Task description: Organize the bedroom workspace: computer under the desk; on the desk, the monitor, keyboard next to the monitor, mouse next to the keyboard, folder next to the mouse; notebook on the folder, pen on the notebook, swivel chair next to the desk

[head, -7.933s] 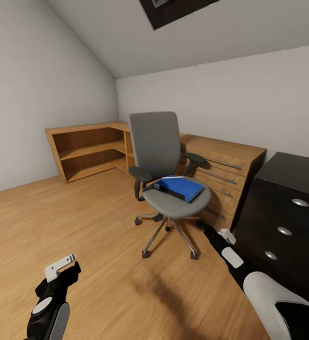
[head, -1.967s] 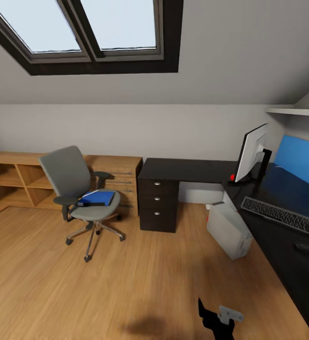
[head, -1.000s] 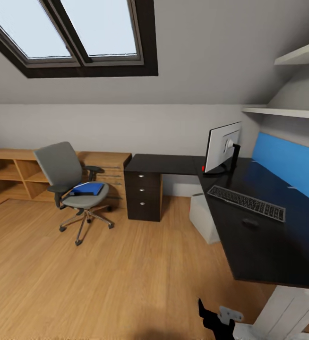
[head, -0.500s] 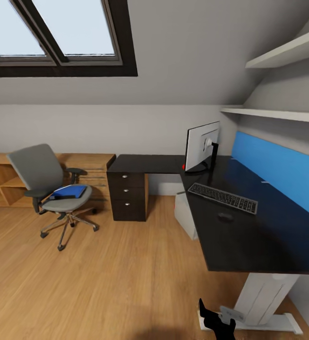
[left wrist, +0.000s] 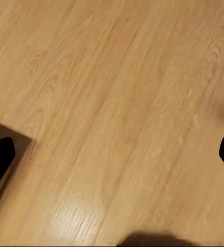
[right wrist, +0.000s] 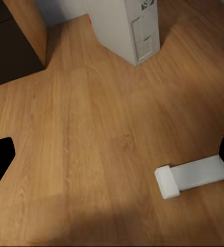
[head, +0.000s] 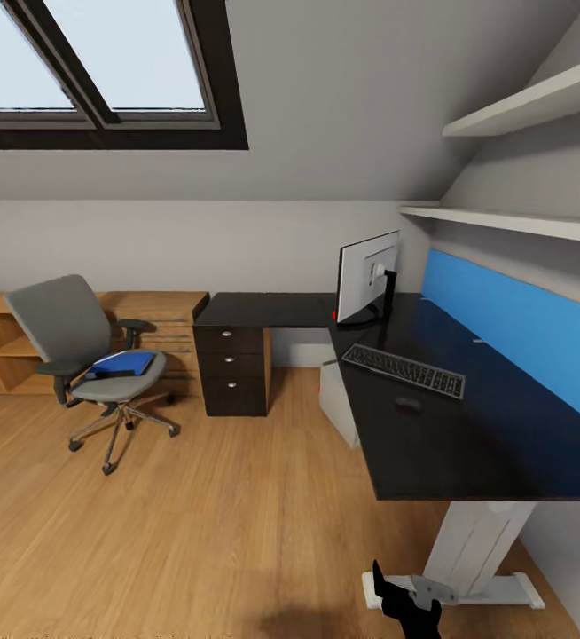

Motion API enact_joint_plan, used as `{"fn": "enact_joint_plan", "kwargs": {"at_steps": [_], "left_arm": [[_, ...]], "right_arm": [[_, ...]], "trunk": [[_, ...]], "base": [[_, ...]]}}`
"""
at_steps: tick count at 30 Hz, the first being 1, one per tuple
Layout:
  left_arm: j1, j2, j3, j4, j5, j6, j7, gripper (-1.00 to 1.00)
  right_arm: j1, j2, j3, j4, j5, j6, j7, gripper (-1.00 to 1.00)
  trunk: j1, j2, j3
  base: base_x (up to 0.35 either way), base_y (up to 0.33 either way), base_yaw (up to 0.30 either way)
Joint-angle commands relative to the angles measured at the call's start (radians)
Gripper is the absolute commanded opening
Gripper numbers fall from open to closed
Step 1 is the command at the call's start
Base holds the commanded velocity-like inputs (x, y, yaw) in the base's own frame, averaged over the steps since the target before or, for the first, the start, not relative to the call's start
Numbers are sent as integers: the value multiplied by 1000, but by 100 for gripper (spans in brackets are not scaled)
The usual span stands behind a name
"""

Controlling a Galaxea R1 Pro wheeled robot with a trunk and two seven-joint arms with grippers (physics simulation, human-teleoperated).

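Head view, left to right: chair (head: 68, 337) with folder (head: 123, 363) on its seat; desk (head: 467, 426) bearing monitor (head: 365, 277), keyboard (head: 403, 370) and mouse (head: 407, 405). Your right gripper (head: 407, 602) sits low, near the desk's foot; the folder lies far ahead to its left, so your left arm is likely nearer. Both wrist views show fingertips spread wide over floor, holding nothing.

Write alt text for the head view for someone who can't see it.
An attic bedroom: an L-shaped black desk holds a monitor, keyboard and mouse, with the grey computer on the floor beneath. To the left, a grey swivel chair carries a blue folder.
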Motion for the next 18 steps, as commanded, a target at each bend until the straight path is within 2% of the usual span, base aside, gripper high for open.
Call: {"fn": "enact_joint_plan", "kwargs": {"at_steps": [1,18], "left_arm": [[0,-1,1,0,8,-6,-1,100],[0,-1,0,0,7,-6,-2,100]], "right_arm": [[-1,0,-3,2,-9,-3,10,100],[-1,-1,-3,1,-9,-3,10,100]], "trunk": [[-5,7,2],[-70,126,55]], "base": [[-290,0,-3],[-332,0,0]]}}
